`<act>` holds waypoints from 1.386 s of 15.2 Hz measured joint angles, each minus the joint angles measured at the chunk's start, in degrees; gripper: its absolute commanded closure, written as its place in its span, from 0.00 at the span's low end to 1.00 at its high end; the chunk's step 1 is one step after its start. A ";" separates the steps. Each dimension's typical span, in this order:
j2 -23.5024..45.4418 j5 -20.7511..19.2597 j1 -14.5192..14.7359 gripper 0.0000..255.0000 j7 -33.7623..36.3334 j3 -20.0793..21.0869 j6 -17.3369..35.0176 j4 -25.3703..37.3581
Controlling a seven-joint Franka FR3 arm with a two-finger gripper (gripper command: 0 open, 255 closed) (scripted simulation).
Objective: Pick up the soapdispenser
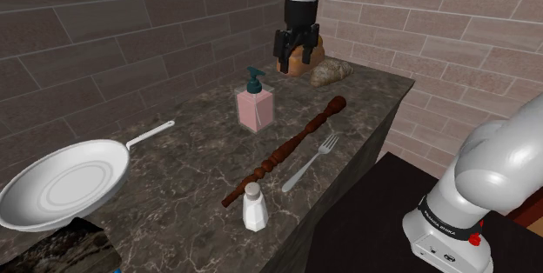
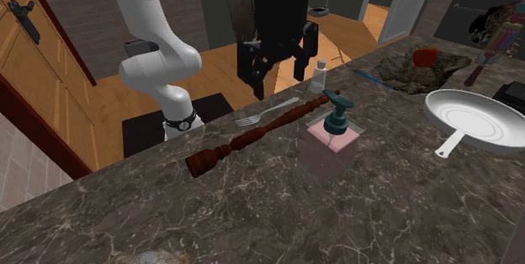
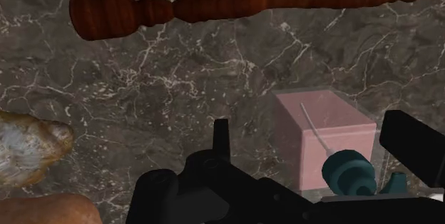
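The soap dispenser (image 1: 255,106) is a clear square bottle of pink liquid with a teal pump, upright on the dark marble counter (image 1: 183,176). The second exterior view shows the dispenser (image 2: 331,145) near the counter's middle. My black gripper (image 1: 294,52) hangs open above the counter, higher than the dispenser and farther back towards the brick wall. From the second exterior view the gripper (image 2: 279,73) hovers over the counter, fingers apart. In the wrist view the dispenser (image 3: 324,137) lies below the gripper (image 3: 314,148), its pump between the spread fingers, untouched.
A turned wooden rod (image 1: 283,151) and a fork (image 1: 311,161) lie beside the dispenser towards the counter's edge. A white shaker (image 1: 254,208) stands nearer the front. A white frying pan (image 1: 65,183) sits at the shoulder view's left. Bread loaves (image 1: 331,71) rest at the back.
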 measured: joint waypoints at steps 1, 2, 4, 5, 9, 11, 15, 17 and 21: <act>2.29 -0.42 0.22 0.00 0.93 0.75 -0.06 2.39; 4.50 -0.90 0.53 0.00 2.01 1.56 -0.41 4.97; 8.82 -2.03 1.09 0.00 3.74 2.86 -0.30 9.16; 10.94 -2.67 1.50 0.00 4.76 3.55 -0.54 11.46; 17.98 -5.00 2.89 0.00 7.57 5.26 -1.70 19.39; 18.16 -5.07 3.00 0.00 7.72 5.35 -0.46 18.32; 17.55 -4.88 2.96 0.00 7.56 5.33 2.80 14.48; 17.61 -4.90 2.97 1.00 7.58 5.34 3.60 13.74; 17.62 -4.92 2.98 1.00 7.61 5.35 3.87 13.57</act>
